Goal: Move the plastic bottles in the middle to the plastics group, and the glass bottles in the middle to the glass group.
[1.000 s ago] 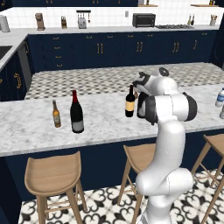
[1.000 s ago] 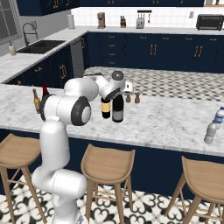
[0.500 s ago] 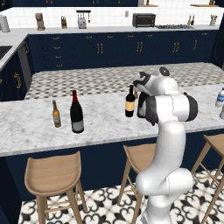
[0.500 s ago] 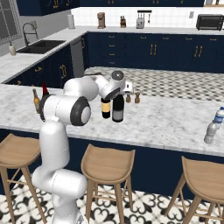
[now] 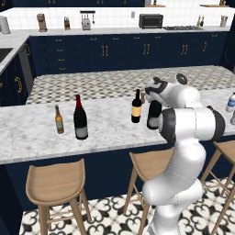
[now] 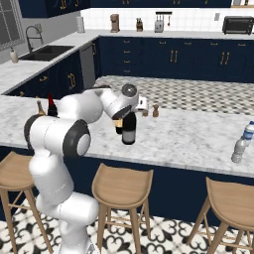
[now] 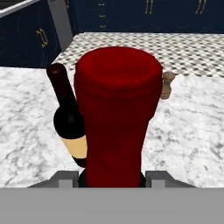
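Tool (image 7: 112, 179) clamped on the red foil neck of the tall wine bottle (image 7: 114, 118), which stands upright on the tabletop (image 5: 36, 133) mid-counter. Right beside it, nearly touching: shorter wine bottle (image 5: 136, 107) with black top and cream label, upright. Small wooden pepper mill (image 6: 156, 110) just behind the tool, near the tabletop's far edge. Well off to one side: amber beer bottle (image 5: 58, 120) and second red-top wine bottle (image 5: 80, 118), standing close together. Well off to the other side: water bottles (image 6: 241, 144) near the tabletop's end. Bare marble between the tool and both groups. Wooden stools (image 5: 57, 183) below the near edge. Pale plastic bottle in the middle: cannot tell.
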